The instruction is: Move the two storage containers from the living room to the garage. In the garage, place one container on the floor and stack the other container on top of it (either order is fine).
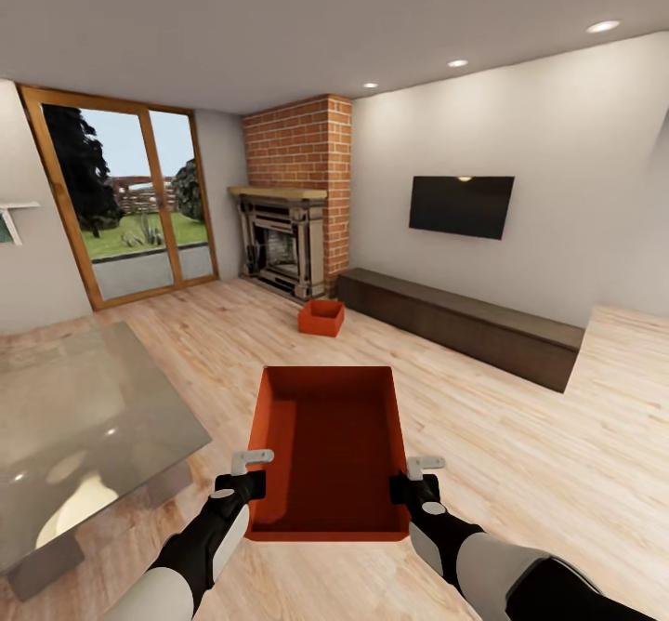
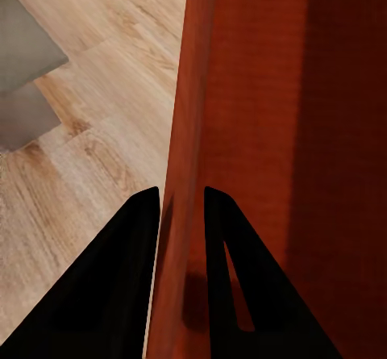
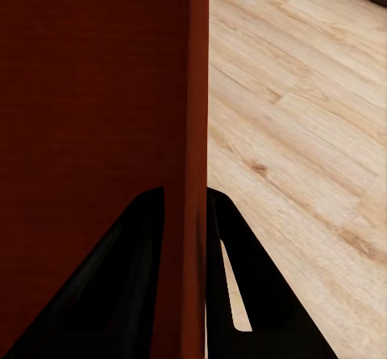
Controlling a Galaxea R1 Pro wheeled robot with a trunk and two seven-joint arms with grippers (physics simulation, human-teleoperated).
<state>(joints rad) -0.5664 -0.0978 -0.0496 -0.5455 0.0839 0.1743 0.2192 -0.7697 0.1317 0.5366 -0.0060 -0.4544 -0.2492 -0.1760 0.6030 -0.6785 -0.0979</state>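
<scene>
Here I hold one storage container (image 1: 330, 444) out in front of me above the wood-plank floor (image 1: 520, 435); my left gripper (image 1: 249, 480) is clamped on its left wall, one finger (image 2: 121, 270) outside and the other inside; my right gripper (image 1: 413, 482) pinches the right wall (image 3: 193, 133) the same way; the second container (image 1: 321, 317) sits on the floor farther off, near the brick fireplace (image 1: 293, 231) and the end of the long dark bench (image 1: 465, 323); a glass table (image 1: 74, 416) stands to my left

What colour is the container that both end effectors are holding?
Orange-red, plain, without pattern. The held container shows best in the head view.
</scene>
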